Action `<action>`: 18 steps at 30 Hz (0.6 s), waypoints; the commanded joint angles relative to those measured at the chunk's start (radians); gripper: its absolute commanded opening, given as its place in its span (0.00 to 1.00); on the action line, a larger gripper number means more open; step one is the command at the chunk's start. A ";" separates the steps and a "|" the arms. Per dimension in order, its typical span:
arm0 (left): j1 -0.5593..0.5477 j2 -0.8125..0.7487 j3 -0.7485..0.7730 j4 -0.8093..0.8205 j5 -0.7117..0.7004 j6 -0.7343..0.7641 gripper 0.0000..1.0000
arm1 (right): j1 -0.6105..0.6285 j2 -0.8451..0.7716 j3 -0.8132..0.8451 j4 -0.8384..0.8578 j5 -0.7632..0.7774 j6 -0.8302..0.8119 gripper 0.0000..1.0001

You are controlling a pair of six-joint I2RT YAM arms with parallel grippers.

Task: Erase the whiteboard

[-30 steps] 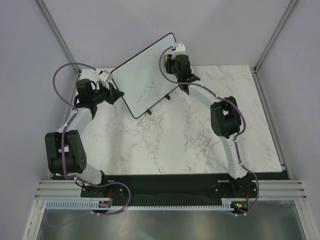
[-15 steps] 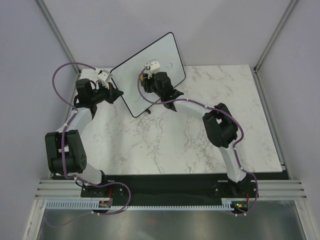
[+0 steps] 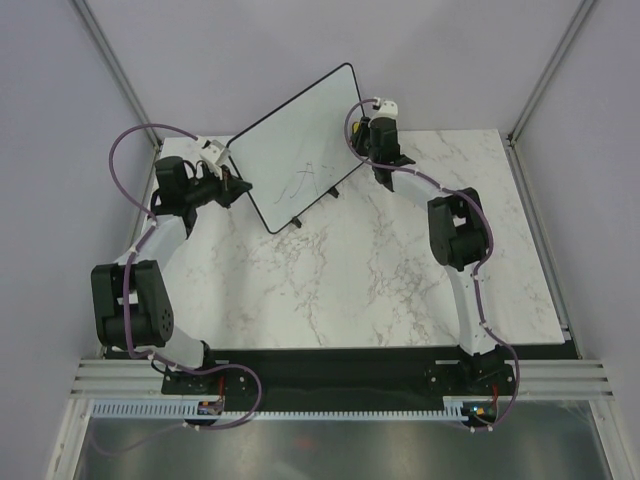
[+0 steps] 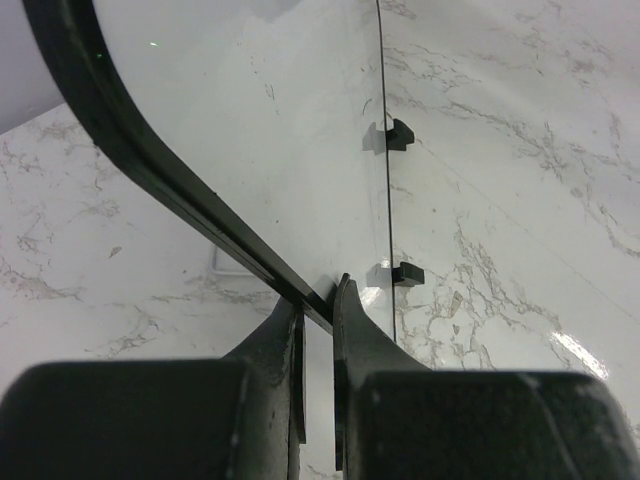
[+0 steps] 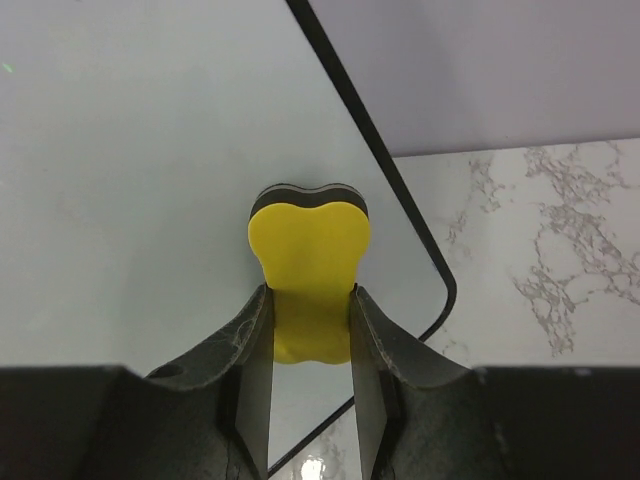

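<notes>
The whiteboard (image 5: 120, 150) runs off the top and left of the right wrist view. The right gripper (image 5: 310, 300) hides the bottom of the yellow eraser (image 5: 310, 235). From above, the dark marks (image 3: 303, 181) are too small to read.

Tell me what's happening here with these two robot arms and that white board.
The left arm steadies the large glossy white whiteboard with the thin black rim, its jaws shut on the rim at the board's left edge. The right arm has its jaws shut on a yellow eraser, held against the board's face near its right edge. Dark pen scribbles show on the lower middle of the board, so the erasing is not finished.
</notes>
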 commanded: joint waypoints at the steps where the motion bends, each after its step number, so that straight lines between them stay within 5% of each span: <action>1: -0.004 0.013 -0.013 -0.009 -0.103 0.335 0.02 | 0.024 0.048 0.047 -0.039 -0.023 0.065 0.00; 11: -0.003 0.024 -0.010 -0.012 -0.096 0.330 0.02 | 0.062 -0.033 0.131 0.031 -0.100 0.090 0.00; 18: -0.001 0.024 -0.007 -0.012 -0.096 0.334 0.02 | 0.209 0.019 0.384 -0.036 -0.183 -0.034 0.00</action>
